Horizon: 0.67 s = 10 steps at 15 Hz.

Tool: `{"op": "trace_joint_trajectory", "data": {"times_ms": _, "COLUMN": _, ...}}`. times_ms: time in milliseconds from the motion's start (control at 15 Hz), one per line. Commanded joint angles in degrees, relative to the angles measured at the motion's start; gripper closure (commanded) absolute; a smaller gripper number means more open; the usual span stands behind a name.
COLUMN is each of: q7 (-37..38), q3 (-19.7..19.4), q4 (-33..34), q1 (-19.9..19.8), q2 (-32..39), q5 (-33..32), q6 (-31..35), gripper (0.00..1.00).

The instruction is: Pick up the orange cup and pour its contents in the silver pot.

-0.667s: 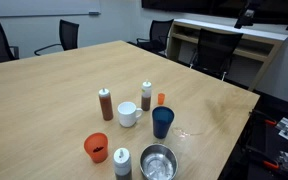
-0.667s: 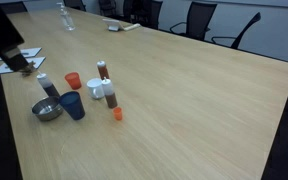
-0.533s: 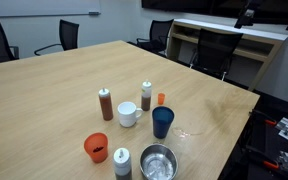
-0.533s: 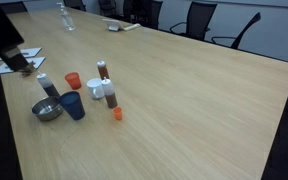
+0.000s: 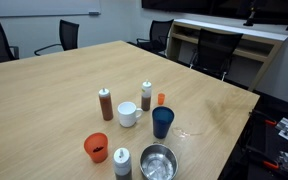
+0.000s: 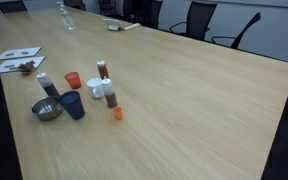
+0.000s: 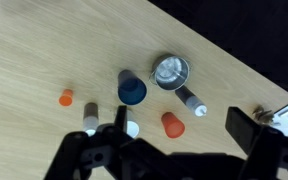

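Observation:
The orange cup stands upright on the wooden table, beside the silver pot. Both show in both exterior views, the cup a little apart from the pot. In the wrist view, looking down from high above, the orange cup lies between my open fingers, with the silver pot beyond it. My gripper is open, empty and far above the table. It does not show in either exterior view.
Around the cup stand a dark blue cup, a white mug, a brown bottle, two white shakers and a small orange cup. Office chairs line the table's far sides. Papers lie near one edge.
The dark arm at the edge of the second exterior view has moved out of sight. The things on the table have not moved.

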Motion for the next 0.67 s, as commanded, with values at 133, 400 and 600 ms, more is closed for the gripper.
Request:
{"op": "trace_joint_trajectory", "data": {"times_ms": 133, "q7": 2.96, "q3": 4.51, "q4": 4.87, "q1": -0.01, "q2": 5.49, "q5": -1.04, "q6": -0.34, "gripper": 0.0}}
{"op": "trace_joint_trajectory", "data": {"times_ms": 400, "q7": 3.09, "q3": 4.4, "q4": 6.52, "q1": -0.39, "q2": 7.16, "q5": -1.59, "q6": -1.12, "gripper": 0.0}}
{"op": "trace_joint_trajectory", "data": {"times_ms": 600, "q7": 3.09, "q3": 4.42, "q4": 6.66, "q1": -0.39, "q2": 7.11, "q5": -1.59, "q6": -1.54, "gripper": 0.0}}
